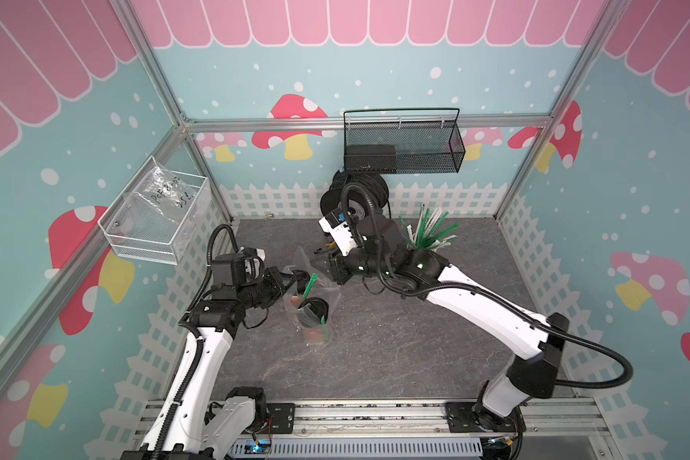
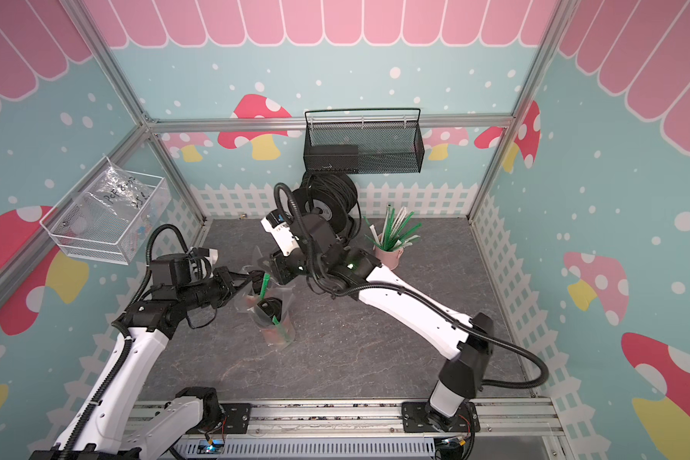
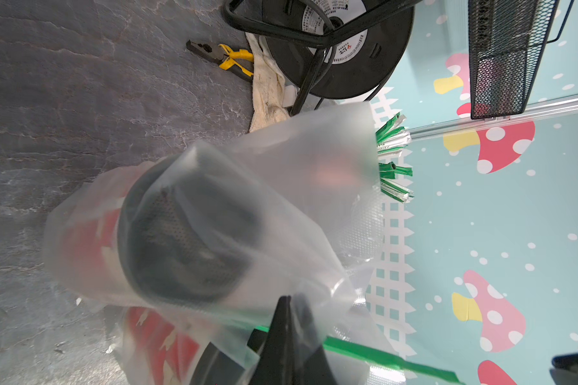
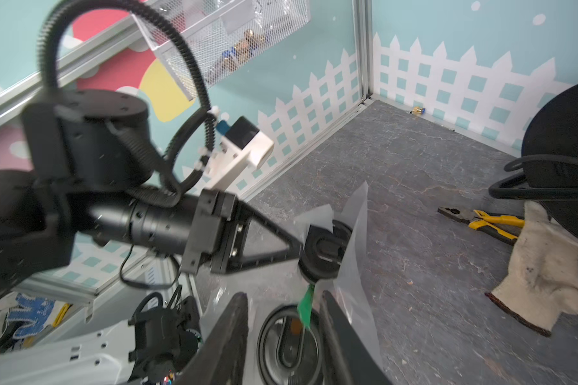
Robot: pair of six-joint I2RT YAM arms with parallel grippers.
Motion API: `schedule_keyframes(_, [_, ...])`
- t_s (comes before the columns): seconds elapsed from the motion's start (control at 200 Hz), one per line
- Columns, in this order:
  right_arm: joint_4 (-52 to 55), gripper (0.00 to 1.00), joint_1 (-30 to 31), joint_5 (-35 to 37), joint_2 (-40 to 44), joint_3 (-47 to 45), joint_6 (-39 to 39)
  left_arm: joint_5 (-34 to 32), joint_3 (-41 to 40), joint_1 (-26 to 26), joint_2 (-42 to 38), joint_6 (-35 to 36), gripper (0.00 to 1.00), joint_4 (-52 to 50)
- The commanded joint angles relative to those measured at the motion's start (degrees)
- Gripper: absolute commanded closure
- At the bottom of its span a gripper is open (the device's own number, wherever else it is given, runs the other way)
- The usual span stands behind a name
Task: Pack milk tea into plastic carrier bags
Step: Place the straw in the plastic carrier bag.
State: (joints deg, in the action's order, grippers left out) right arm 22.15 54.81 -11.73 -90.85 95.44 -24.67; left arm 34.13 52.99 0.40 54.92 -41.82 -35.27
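A: Leftmost entry, the left gripper?
B: Jaws closed, pinching the plastic bag at its rim, beside the far cup.
A: Centre?
B: Both cups stand upright inside the bag, mid-table. The near cup lies just ahead of the right gripper, to its near-left. Those jaws are apart and grip nothing. The left arm is nearer.
A: Unclear?
B: Handle loops untraceable; cup bodies blurred by film; green straw contact uncertain.
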Motion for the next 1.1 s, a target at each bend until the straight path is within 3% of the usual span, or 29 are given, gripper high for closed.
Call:
schedule_keyframes(0.0, [-5.88,0.62,0.23,-4.30,3.29,-8.44,-0.16,0.79,0.09,0.50,-0.15,0.12,1.00,0.27])
schedule_keyframes(0.15, [-8.95,0.62,0.44,-5.10,3.30,-12.80,-1.78,1.07,0.18,0.51,0.24,0.26,1.00,0.24])
schedule_keyframes(0.565, [-12.41,0.64,0.34,-1.28,-5.18,-6.90,-1.70,0.76,-0.52,0.62,-0.86,0.18,1.00,-0.24])
schedule_keyframes(0.836, [-12.03,0.88,0.62,-2.10,-8.74,-4.23,-2.08,0.56,-1.27,0.58,-1.65,0.23,1.00,-0.33])
schedule_keyframes(1.091, [-9.58,0.93,1.67,0.20,-11.20,-2.06,-0.50,0.32,-1.58,0.73,-2.12,-0.06,1.00,-0.51])
